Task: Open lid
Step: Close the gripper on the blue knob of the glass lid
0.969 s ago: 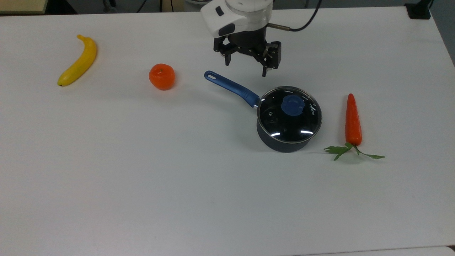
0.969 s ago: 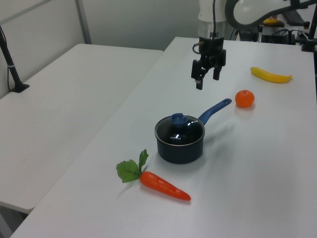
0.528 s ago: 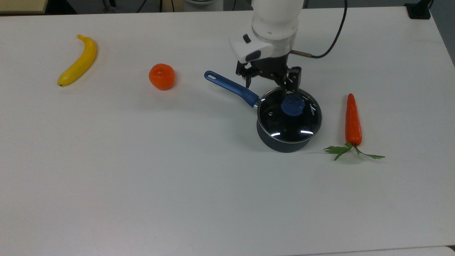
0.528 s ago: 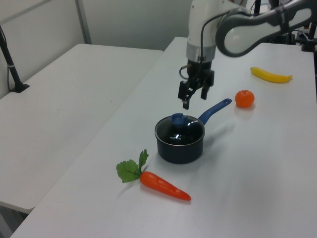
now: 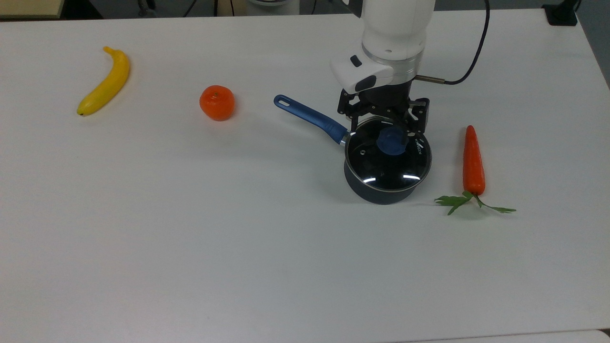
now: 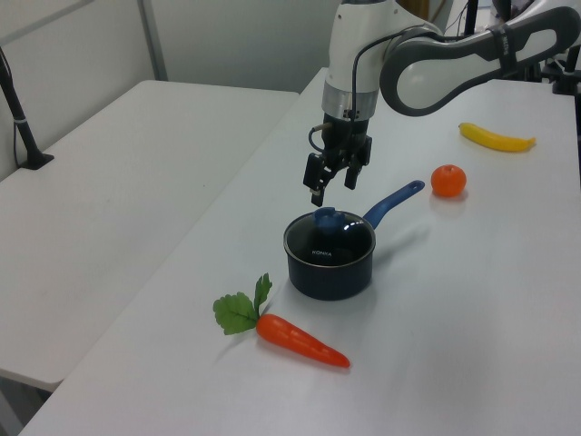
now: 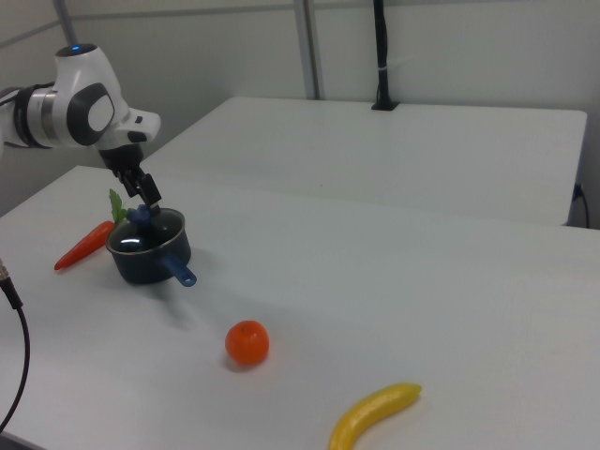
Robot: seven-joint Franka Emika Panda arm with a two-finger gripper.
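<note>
The two-finger gripper [image 5: 384, 123], fingers spread, is held just above the blue knob [image 5: 392, 140] of the round clear glass lid [image 5: 388, 159], which is seated on the dark saucepan [image 6: 330, 271].

The lid [image 7: 148, 232] (blue-knobbed) sits on the saucepan [image 7: 150, 255], carrot [image 7: 84, 245] beside.

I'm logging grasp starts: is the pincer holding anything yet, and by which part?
Nothing is held. The pincer hangs open above the lid, its fingers clear of the blue knob.

White brand lettering stood on the lid [image 5: 388, 159] glass at about three o'clock of its knob, too small to read surely.
</note>
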